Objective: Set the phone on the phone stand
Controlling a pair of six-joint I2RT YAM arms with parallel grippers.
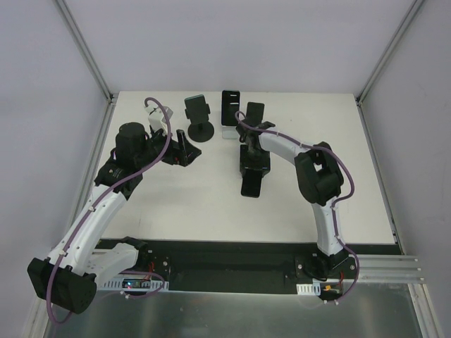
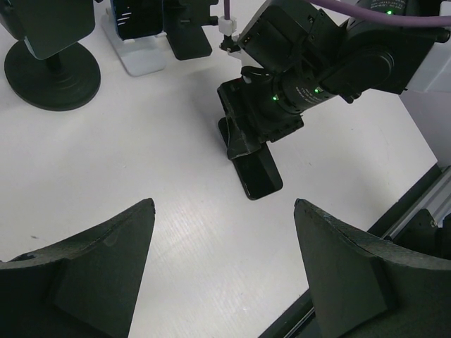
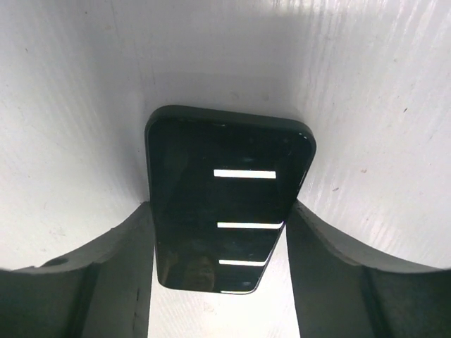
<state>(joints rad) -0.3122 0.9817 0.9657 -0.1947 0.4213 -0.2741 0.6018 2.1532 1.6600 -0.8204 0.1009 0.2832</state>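
Note:
The black phone (image 1: 251, 186) (image 2: 259, 176) (image 3: 225, 197) lies on the white table in front of the right arm, screen up. My right gripper (image 1: 254, 167) (image 3: 220, 208) points down over it and grips it. One finger runs along each long edge, and a thin strip of table shows beside the right finger. The black phone stand (image 1: 199, 121) (image 2: 49, 67), with a round base and an empty cradle, is at the back. My left gripper (image 1: 183, 149) (image 2: 224, 204) hovers open near that stand, holding nothing.
A white stand holding another phone (image 1: 229, 113) (image 2: 137, 42) and a dark upright holder (image 1: 254, 113) stand at the back, right of the black stand. The table's near edge and a metal rail (image 2: 423, 204) lie some way from the phone.

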